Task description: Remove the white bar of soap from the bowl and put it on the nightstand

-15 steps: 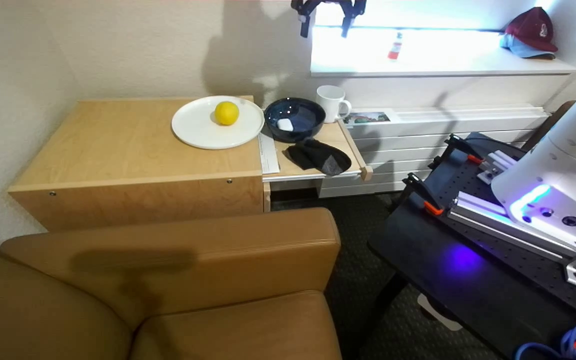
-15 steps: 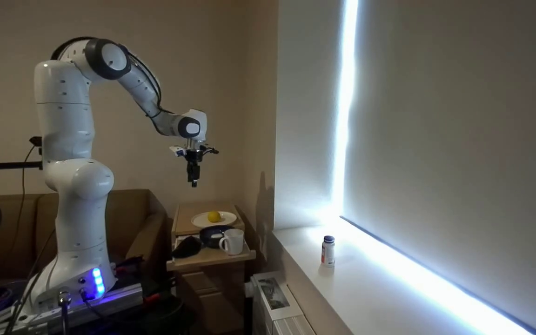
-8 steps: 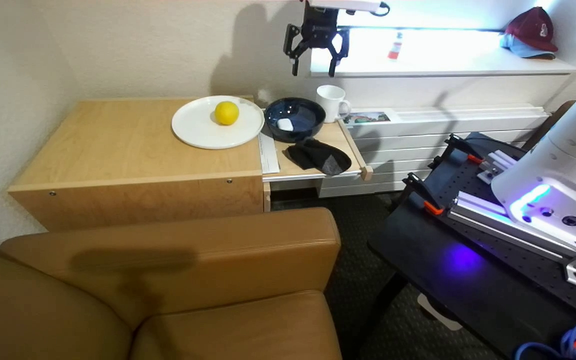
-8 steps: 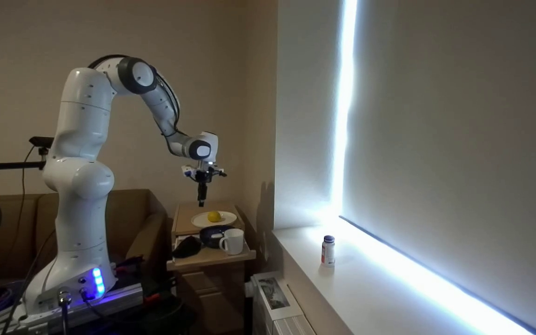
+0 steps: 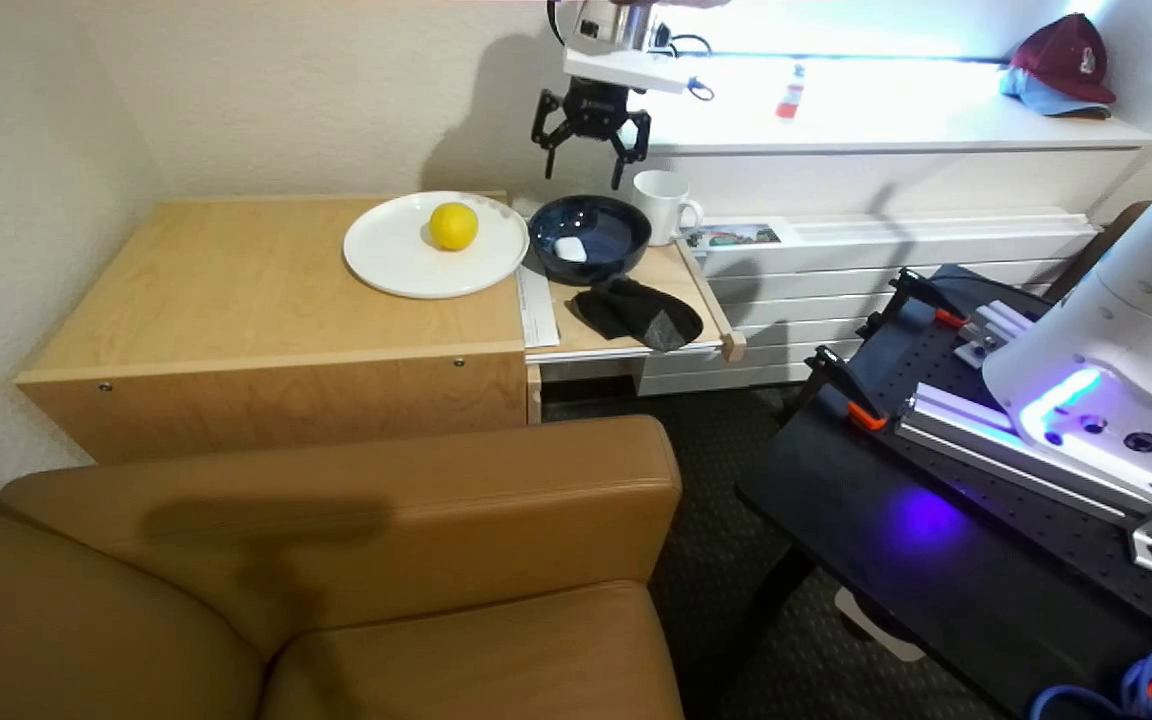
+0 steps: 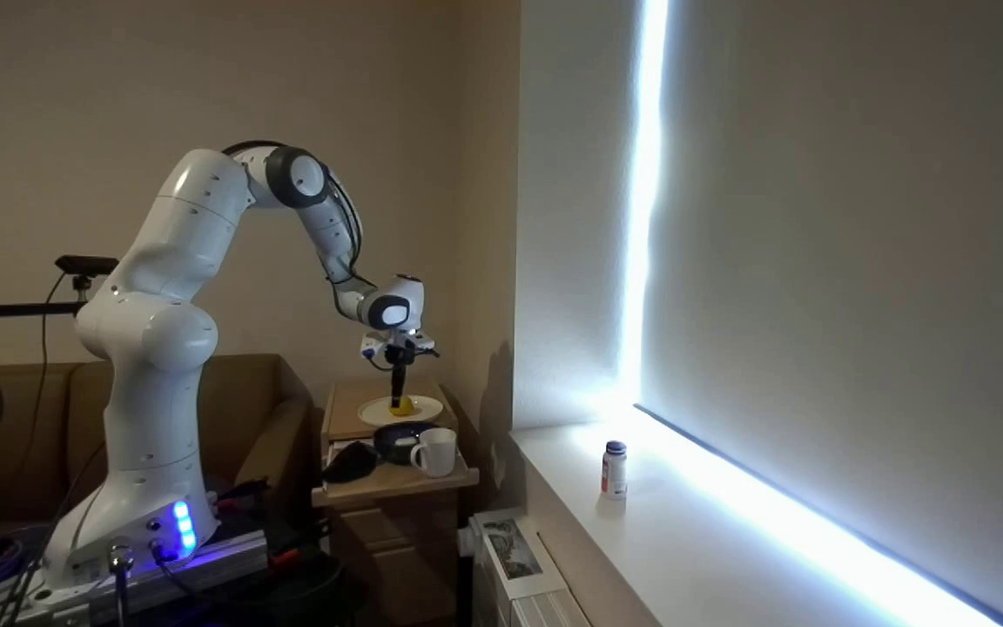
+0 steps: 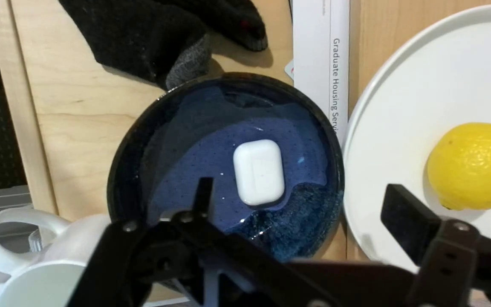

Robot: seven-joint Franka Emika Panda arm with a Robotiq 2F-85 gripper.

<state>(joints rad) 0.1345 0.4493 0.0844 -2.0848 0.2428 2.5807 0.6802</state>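
Inside the dark blue bowl [image 7: 186, 157] lies the white bar of soap [image 7: 259, 172], on the bowl's floor and right of its middle in the wrist view. The gripper [image 5: 583, 175] hangs above, apart from both, its fingers [image 7: 407, 224] spread wide with nothing held between them — in the wrist view one finger shows against the bowl, the other against the white plate [image 5: 376, 240]. In an exterior view the nightstand [image 5: 266, 300] stands to the left, with a wooden ledge [image 5: 671, 272] jutting from its right end. The bowl rests on that ledge, the white mug [image 5: 656, 205] just beside it on the right, a black sock [image 5: 631, 310] on its near side. A lemon [image 5: 453, 227] sits on the plate, at the right end of the nightstand's top. Nearer than the nightstand stands a brown seat [image 5: 436, 465]; at the far right a dark red cap [image 5: 1058, 62] rests on the windowsill [image 5: 896, 112] — with a small white bottle [image 6: 614, 475] upright on the same sill, seen in both exterior views
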